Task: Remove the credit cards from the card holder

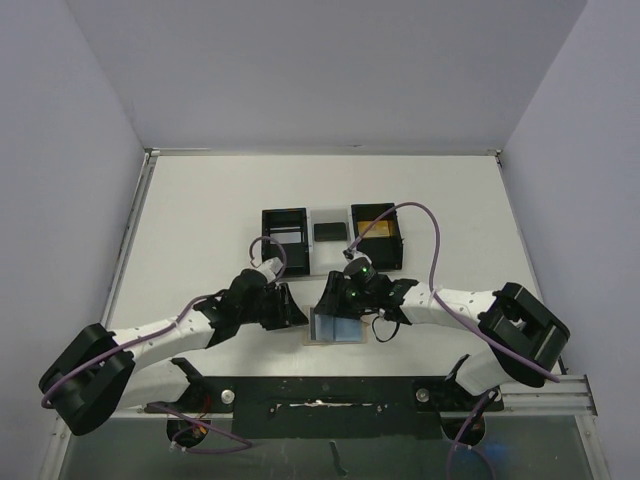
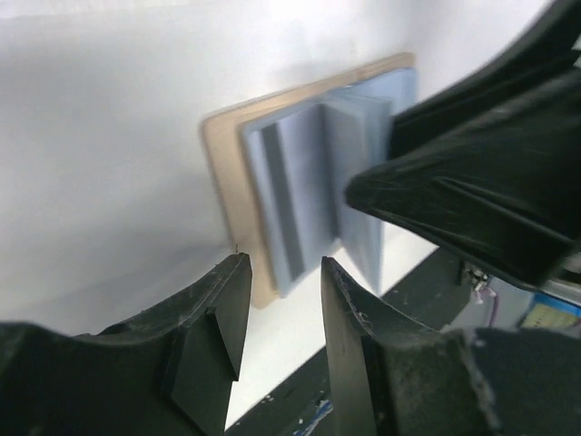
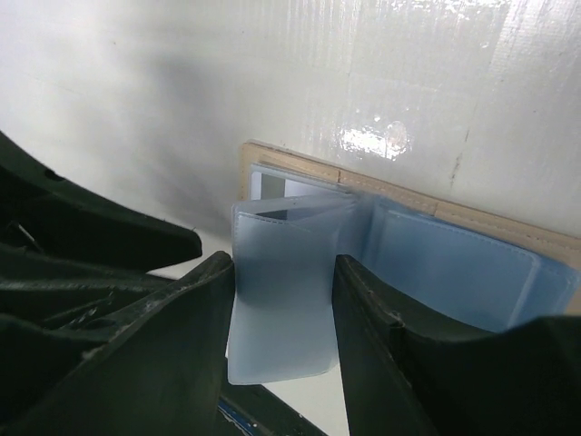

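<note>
The tan card holder [image 1: 310, 341] lies open near the table's front edge, its blue-grey sleeves [image 1: 345, 327] fanned upward. In the left wrist view the holder [image 2: 222, 182] lies just beyond my open, empty left gripper [image 2: 281, 265], which sits at its left side in the top view [image 1: 296, 314]. My right gripper [image 1: 333, 300] holds a raised sleeve flap of the holder. In the right wrist view its jaws [image 3: 281, 262] stand apart with a translucent sleeve flap [image 3: 281, 300] spanning the gap. A pale card edge [image 3: 283, 187] shows in a sleeve pocket.
The black three-compartment tray [image 1: 283, 238] stands behind the holder, with a dark card [image 1: 327, 229] in the middle section and a yellow item [image 1: 377, 221] in the right one. The black mounting rail [image 1: 330, 395] runs just in front of the holder.
</note>
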`<move>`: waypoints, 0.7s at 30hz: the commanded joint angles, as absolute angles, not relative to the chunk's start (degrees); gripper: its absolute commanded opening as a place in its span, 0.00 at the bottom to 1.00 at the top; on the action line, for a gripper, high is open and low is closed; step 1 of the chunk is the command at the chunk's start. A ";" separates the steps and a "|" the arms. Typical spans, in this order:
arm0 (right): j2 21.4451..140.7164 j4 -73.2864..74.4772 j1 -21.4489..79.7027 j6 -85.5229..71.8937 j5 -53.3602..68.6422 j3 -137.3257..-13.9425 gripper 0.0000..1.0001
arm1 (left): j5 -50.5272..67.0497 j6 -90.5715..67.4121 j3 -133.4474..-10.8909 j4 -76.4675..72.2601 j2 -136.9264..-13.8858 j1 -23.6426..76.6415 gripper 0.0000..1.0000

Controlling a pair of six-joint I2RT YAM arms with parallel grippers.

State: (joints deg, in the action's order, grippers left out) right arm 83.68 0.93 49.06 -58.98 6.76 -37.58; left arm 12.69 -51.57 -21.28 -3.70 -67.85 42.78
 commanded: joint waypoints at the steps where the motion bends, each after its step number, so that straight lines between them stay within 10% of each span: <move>1: 81.93 -0.31 48.58 -59.58 5.32 -37.10 0.46 | 19.55 -50.10 -24.52 -11.32 -66.41 43.73 0.37; 21: 81.99 -1.55 48.38 -59.75 6.16 -36.40 0.46 | 27.87 -53.64 -24.45 -27.66 -79.90 46.93 0.40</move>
